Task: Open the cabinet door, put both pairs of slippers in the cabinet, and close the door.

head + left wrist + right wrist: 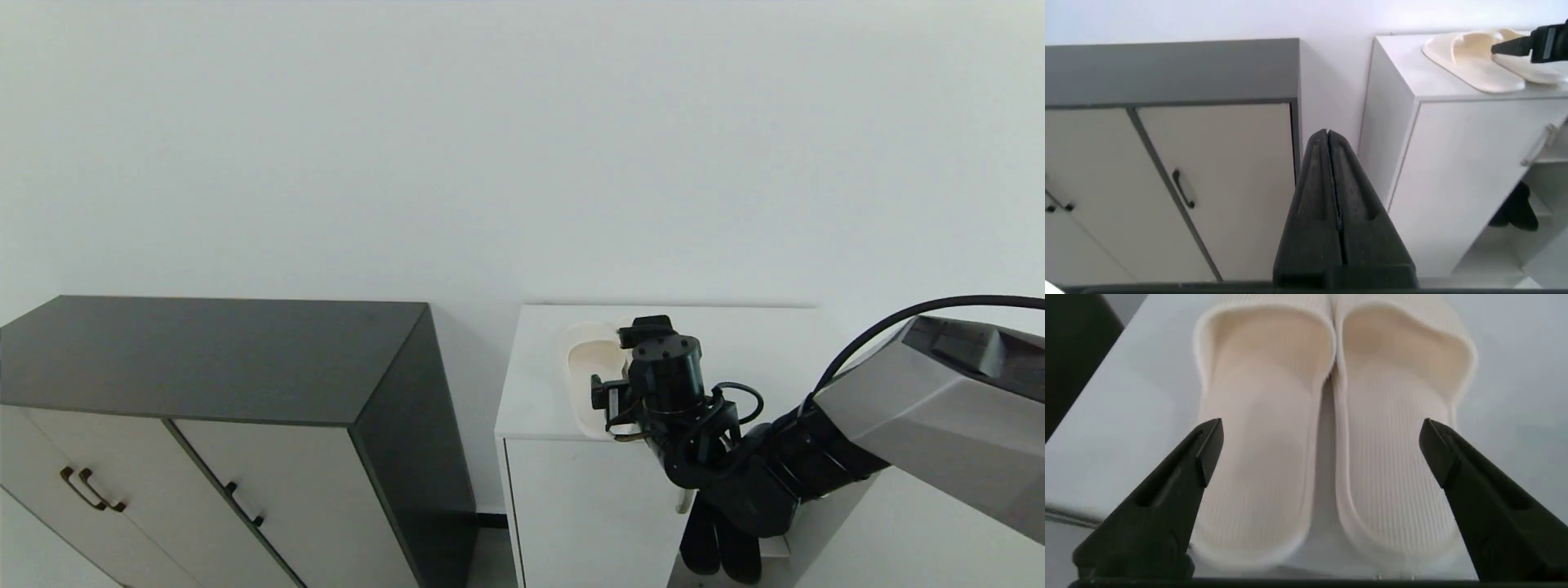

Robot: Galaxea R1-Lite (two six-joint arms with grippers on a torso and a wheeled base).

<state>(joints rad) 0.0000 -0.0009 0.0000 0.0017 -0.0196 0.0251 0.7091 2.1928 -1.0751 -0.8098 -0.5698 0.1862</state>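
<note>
Slippers (1266, 433), a cream ribbed pair, lie side by side on top of the white cabinet (539, 384). My right pincer (1321, 433) gapes wide astride both. They look light, soft and springy, so I'd squeeze the pair together by its outer edges.

Atop the white cabinet (535, 400), bare surface flanks the cream slippers (1331, 416), which lie between the right gripper's (1321, 431) spread fingers; a dark cabinet (212, 351) stands just beside it.
</note>
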